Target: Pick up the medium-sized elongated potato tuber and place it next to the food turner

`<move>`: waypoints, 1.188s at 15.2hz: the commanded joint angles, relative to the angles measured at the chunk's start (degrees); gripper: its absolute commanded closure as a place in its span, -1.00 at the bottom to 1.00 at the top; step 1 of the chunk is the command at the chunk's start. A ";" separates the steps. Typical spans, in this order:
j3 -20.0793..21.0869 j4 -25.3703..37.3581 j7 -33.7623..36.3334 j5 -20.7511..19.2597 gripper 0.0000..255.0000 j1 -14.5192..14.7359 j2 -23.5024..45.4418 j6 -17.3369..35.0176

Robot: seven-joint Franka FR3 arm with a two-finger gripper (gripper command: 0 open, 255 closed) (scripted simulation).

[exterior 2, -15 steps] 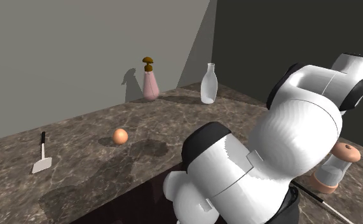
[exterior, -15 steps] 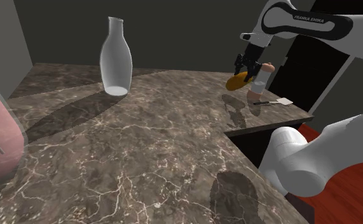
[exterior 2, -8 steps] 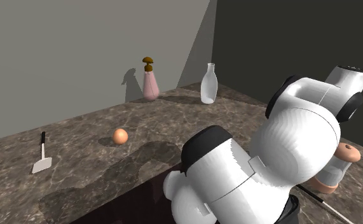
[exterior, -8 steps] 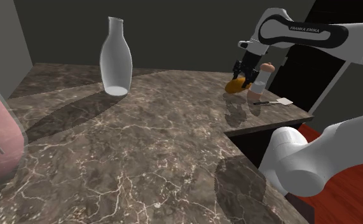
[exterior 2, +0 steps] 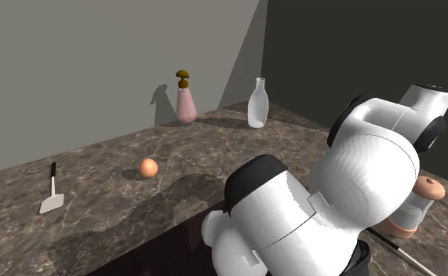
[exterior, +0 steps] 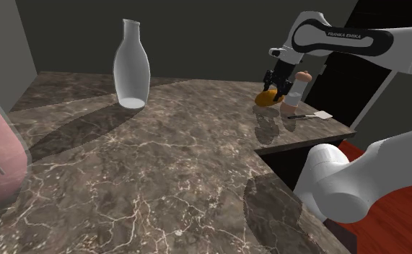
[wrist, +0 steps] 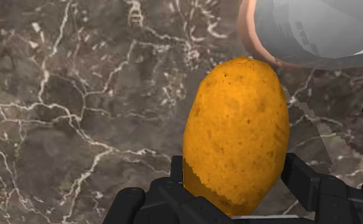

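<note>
Gripper [exterior: 272,86] clasping the orange-brown potato [exterior: 267,97] just above the marble counter [exterior: 161,159].
The potato's long axis runs straight out from between the fingers. A pepper mill [exterior: 295,92] stands just beside it, and the food turner [exterior: 311,115] lies past the mill, toward the shoulder view's right.

A desk [exterior: 125,180] of dark brown marble, veined in white, is seen running into a corner where two walls meet. In the second exterior view a light grey wall [exterior 2: 81,63] is shown along one far edge of the desk, and a much darker wall [exterior 2: 355,47] adjoins it. Soft shadows are cast across the desk's surface. In the shoulder view a reddish wooden floor [exterior: 406,206] is visible below the desk's near right corner, and a black area [exterior: 345,83] lies beyond its right edge.
</note>
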 commanded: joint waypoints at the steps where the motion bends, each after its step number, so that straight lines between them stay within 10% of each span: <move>1: 0.00 -0.44 0.00 0.16 -1.00 0.11 0.06 -0.13; 18: 2.22 6.89 -0.85 1.94 -1.00 0.68 0.83 -6.95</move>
